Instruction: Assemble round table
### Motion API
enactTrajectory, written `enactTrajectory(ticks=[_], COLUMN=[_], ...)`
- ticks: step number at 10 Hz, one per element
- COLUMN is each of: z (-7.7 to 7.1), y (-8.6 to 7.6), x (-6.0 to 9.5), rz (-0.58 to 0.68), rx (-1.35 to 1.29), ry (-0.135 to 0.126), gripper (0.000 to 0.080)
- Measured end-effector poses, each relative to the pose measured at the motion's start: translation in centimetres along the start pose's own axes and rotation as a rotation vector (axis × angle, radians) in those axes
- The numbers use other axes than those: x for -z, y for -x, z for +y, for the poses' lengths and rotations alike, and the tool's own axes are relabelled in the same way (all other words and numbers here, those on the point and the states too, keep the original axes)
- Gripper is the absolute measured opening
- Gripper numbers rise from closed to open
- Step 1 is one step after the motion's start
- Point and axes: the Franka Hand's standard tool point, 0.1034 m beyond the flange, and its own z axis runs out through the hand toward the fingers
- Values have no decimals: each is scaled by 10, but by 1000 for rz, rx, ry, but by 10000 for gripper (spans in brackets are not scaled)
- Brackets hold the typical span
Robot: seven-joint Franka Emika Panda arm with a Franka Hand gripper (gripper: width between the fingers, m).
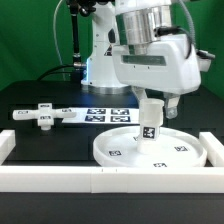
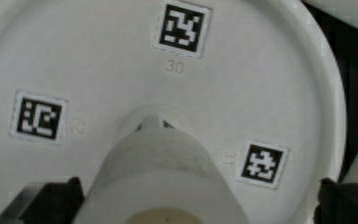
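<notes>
The round disc (image 1: 150,150) lies flat on the black table (image 1: 40,100) at lower centre-right of the exterior view, against the white border rail (image 1: 100,180). The short cylindrical leg (image 1: 150,120) stands upright on its middle. The gripper (image 1: 152,100) hangs over the leg, jaws spread wide, gripping nothing. The cross-shaped base (image 1: 45,116) lies at left, beside the marker board (image 1: 105,113).
</notes>
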Motion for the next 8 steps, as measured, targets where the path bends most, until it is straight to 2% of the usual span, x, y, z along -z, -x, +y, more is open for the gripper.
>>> enactTrajectory(ticks=[1, 6, 8], z=[-3, -1, -5], y=[2, 0, 0], x=[1, 1, 2], rz=[5, 4, 21], rx=[80, 428, 653], ry=[19, 19, 56], gripper=[649, 649, 649])
